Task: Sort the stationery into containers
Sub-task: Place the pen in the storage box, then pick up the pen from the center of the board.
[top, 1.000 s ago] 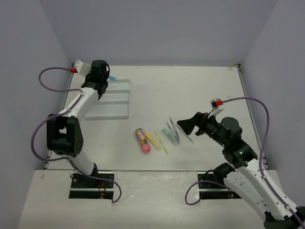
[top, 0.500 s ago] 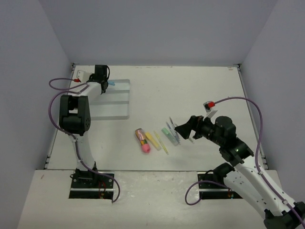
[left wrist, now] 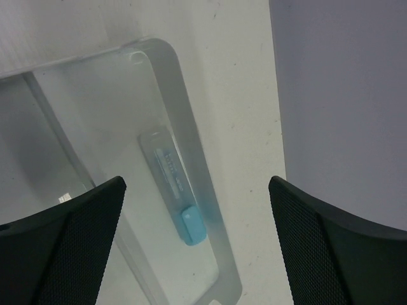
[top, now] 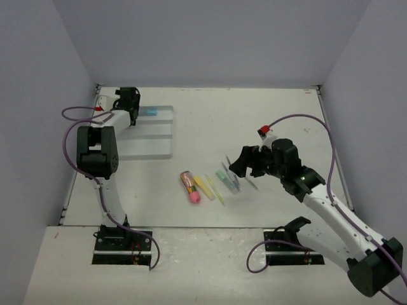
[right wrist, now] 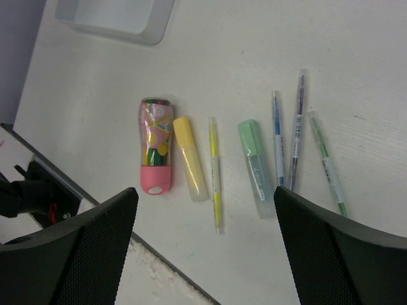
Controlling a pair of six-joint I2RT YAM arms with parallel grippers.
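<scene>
While left and right jaws gape empty, the blue marker (left wrist: 173,185) lies lengthwise — along the tray's (left wrist: 191,146) far compartment.

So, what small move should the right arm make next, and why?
Probably lower the right gripper straight down onto one pen. Its jaws are open and it hovers over the row on the table. The green marker and the slim yellow pen lie framed in its wrist view, and nothing is held yet.

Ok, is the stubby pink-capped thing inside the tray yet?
No, the stubby pink-capped item lies on the table beside the yellow marker.
</scene>
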